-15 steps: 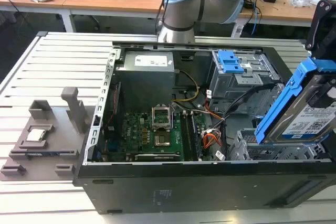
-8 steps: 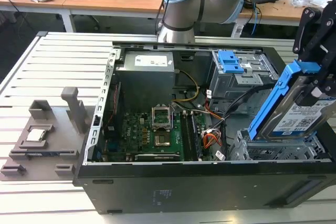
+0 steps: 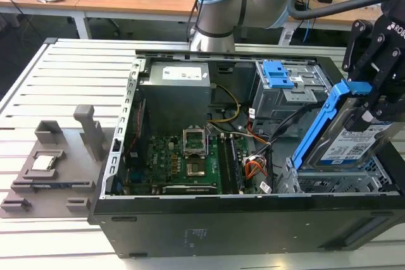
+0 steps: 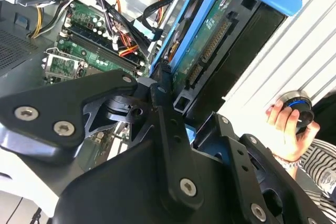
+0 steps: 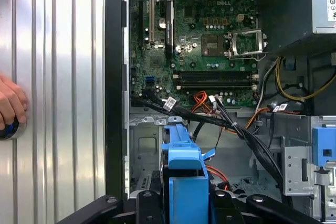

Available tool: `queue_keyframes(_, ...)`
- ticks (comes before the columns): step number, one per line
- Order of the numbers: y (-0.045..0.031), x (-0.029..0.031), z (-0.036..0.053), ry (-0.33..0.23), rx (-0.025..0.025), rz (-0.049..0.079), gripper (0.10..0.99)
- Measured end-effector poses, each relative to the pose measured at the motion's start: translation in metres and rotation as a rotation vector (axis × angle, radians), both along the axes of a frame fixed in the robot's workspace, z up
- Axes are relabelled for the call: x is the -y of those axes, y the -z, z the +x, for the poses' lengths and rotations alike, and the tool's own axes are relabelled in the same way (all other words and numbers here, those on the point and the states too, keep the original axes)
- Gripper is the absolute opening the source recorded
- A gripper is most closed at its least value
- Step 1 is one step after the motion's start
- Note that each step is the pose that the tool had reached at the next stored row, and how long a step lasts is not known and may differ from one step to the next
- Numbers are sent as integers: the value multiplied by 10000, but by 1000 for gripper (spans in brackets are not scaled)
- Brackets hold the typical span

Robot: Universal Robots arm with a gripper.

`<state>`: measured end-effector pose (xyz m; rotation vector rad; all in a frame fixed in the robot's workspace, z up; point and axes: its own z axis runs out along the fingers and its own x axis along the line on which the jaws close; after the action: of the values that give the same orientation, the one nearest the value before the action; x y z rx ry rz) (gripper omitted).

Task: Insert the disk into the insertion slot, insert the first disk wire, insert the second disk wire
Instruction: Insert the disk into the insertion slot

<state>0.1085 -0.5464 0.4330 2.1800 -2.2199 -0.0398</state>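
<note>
The fingers (image 3: 366, 116) grasped the disk (image 3: 355, 145), tilted above the slot (image 3: 342, 184) at the exterior view's right, likely to angle it in.

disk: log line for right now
gripper: shut on disk | disk: tilted above insertion slot, not seated | person's hand: on round knob
</note>
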Motion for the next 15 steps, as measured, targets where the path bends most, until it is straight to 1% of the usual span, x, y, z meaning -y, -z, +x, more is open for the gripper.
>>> queue_keyframes(2, 32, 0, -1, 0, 0, 2, 365)
queue_keyframes(6, 128, 0, -1, 0, -1, 1, 365)
queue_keyframes(10, 160, 0, -1, 1, 0, 2, 365)
queue_keyframes(12, 190, 0, -1, 0, 0, 2, 365)
queue_keyframes(15, 207, 0, -1, 1, -1, 2, 365)
